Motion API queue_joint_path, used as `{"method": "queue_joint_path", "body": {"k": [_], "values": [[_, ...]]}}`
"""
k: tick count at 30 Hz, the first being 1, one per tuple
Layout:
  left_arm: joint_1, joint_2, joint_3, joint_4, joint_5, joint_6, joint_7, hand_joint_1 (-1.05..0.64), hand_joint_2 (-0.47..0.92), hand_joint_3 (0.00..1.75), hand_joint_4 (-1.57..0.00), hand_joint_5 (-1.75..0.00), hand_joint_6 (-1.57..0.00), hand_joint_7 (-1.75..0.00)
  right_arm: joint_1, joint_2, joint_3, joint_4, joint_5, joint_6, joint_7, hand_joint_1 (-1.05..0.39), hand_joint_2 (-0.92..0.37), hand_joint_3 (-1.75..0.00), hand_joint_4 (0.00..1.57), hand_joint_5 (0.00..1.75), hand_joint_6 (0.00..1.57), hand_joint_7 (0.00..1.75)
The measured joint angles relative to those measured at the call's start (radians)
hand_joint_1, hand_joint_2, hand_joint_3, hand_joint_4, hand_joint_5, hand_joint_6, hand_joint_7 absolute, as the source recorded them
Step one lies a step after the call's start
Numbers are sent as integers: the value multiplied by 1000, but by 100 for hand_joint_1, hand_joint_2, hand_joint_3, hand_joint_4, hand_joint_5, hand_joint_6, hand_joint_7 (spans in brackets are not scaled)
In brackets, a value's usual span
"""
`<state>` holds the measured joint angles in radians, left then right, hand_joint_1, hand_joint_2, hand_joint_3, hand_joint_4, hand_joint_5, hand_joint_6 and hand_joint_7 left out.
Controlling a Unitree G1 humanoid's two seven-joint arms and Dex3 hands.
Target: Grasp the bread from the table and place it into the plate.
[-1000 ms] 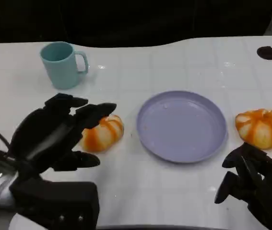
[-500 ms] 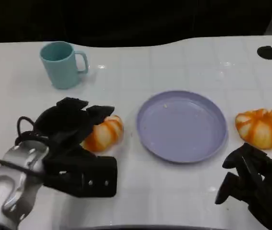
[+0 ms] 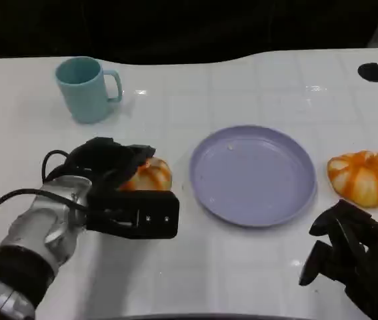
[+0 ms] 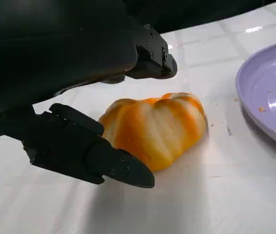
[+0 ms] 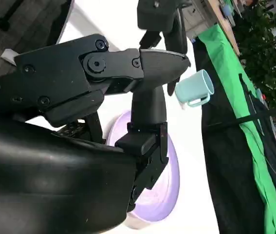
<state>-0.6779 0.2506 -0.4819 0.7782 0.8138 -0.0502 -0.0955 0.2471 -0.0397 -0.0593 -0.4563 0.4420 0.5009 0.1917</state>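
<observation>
At the lower left of the head view, the left robot hand (image 3: pixel 112 167) curls wide over the bread (image 3: pixel 147 175) on the white counter (image 3: pixel 255 80) without closing on it yet, just left of the purple plate (image 3: pixel 252 175), with bare counter between them.

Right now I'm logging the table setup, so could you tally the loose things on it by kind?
Bread: 2, one by the left hand and one right of the plate
Plate: 1, purple
Mug: 1, light blue
Total: 4
</observation>
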Motion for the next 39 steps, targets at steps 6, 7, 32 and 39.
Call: {"method": "queue_joint_path", "body": {"k": [6,7,32,39], "values": [[-91,-48,-35,170,-6,-7,8,-45,82,0,-6,-28,-26,-2,2,-1,0,-3,0,0,6,-48,-92,-34,63,175,50,159],[-99,-55,-37,192,-7,-9,11,-44,82,0,-7,-27,-27,-2,2,-1,0,-4,0,0,6,-48,-92,-34,63,175,50,159],[-172,-115,-64,472,-74,-131,302,-24,92,15,-86,-117,-119,-6,6,0,-3,-13,15,1,7,-49,-92,-31,65,175,52,159],[-160,-114,-80,489,-69,-161,420,-22,92,17,-77,-167,-97,-76,6,0,-4,-13,15,1,6,-49,-92,-31,65,175,52,159]]}}
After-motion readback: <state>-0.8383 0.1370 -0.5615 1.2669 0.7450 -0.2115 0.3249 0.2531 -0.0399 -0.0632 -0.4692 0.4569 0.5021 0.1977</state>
